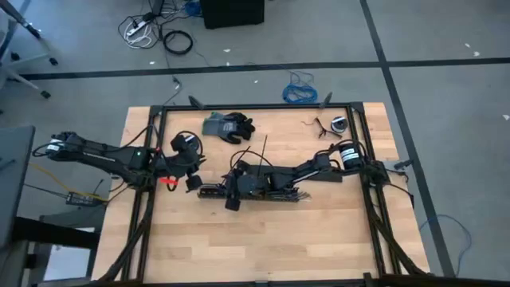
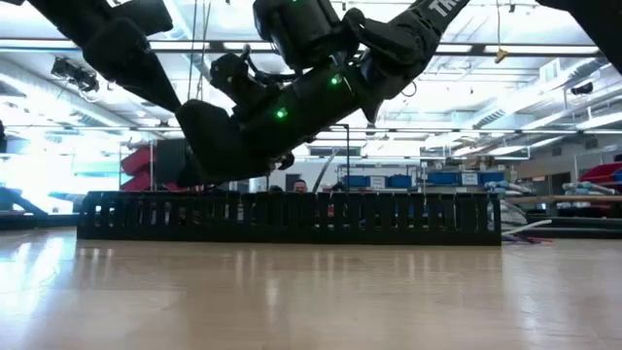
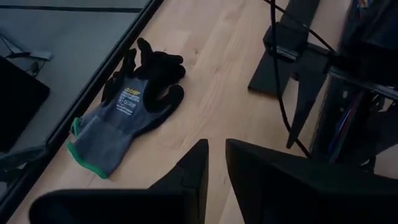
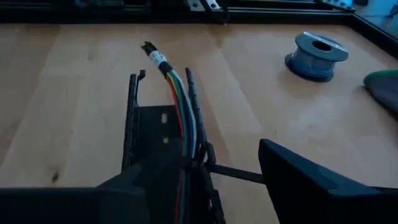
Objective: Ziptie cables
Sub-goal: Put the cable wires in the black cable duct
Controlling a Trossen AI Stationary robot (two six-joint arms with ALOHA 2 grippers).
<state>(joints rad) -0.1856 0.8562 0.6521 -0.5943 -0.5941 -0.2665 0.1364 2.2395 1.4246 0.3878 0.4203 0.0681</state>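
Cables [image 4: 181, 112] lie bundled along the black slotted channel [image 4: 146, 130], mid-table [image 1: 263, 239]. Right gripper [image 4: 230, 171] sits over the channel's near end, fingers spread, a thin black ziptie strip [image 4: 233, 173] crossing the gap. Left gripper [image 3: 214, 165] waits left of the channel, fingers nearly closed on nothing (glove [image 3: 134, 102] beyond). Judgement: keep all wires gathered before cinching; pull the strip straight.

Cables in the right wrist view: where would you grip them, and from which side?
Probably at the free end of the cables, coming down from above. That end juts clear of the tray; farther back the tray's walls flank the bundle closely, leaving fingers little room.
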